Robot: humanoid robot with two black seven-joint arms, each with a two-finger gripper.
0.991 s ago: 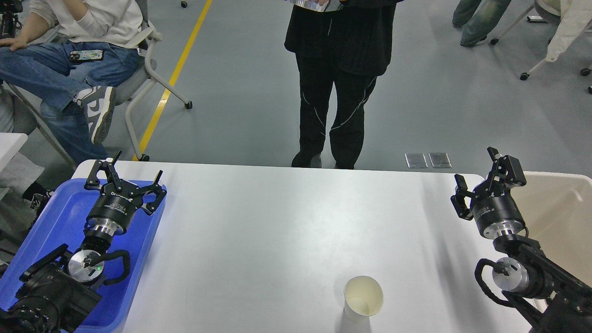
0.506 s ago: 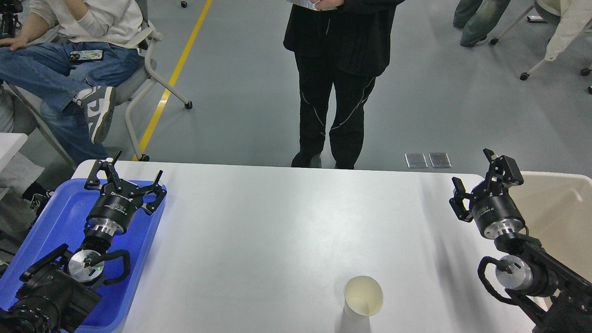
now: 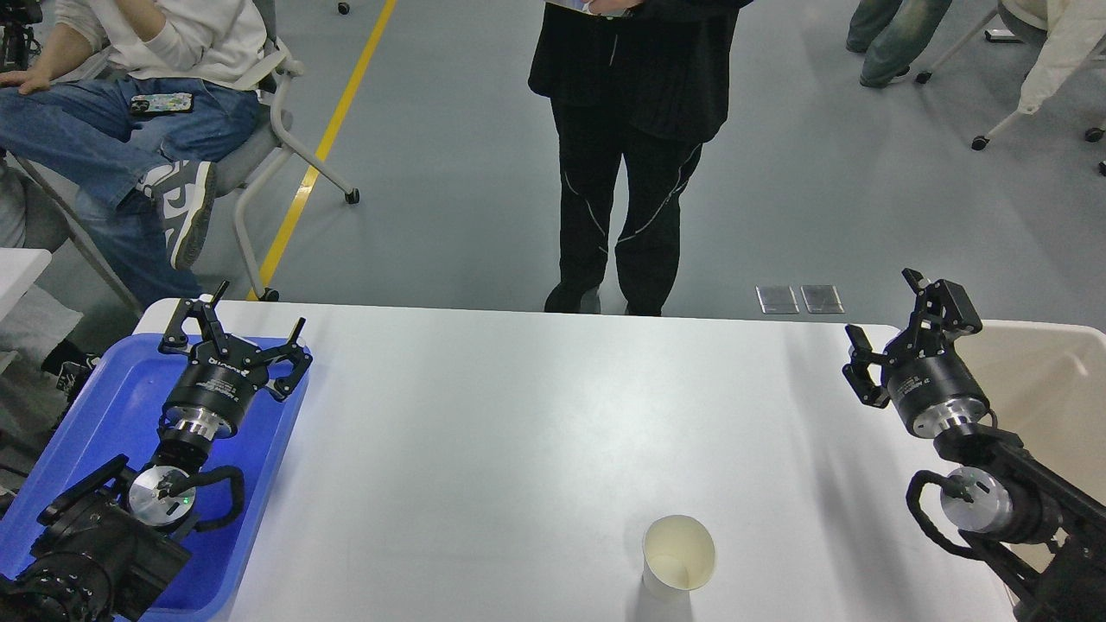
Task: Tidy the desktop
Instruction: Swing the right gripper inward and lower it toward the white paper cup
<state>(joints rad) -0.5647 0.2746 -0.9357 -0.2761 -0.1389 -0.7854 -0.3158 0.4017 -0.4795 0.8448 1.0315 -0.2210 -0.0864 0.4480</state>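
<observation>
cup: paper cup, upright, mouth up, looks empty; stands on the near part of the desktop, a bit right of centre, well apart from both grippers. The only loose thing on the white surface, so probably the thing to clear.
desktop: big white tabletop with rounded corners, fills the lower middle of the view. Long axis runs left-right across the view, short axis runs away from the robot; near edge is out of frame, far edge faces the standing person.
left gripper: fingers spread wide, holding nothing. Hangs over the tray, pointing away from the robot; reads as parked, not reaching.
tray: blue plastic, at the left end of the desktop, long axis running near-far. No item visible on its bare parts; likely a drop place for tidied things.
right gripper: fingers apart, nothing between them. Sits above the right end of the desktop beside the tub, tilted up and away, far from the cup.
tub: beige, at the right edge just off the desktop; inside mostly hidden. Could be the bin for the cup, can't be sure.
step: judged early, cup not yet approached; right arm is the nearer one.
person: in black, standing on the floor just past the far edge.
seated person: far left, in jeans, on a chair.
</observation>
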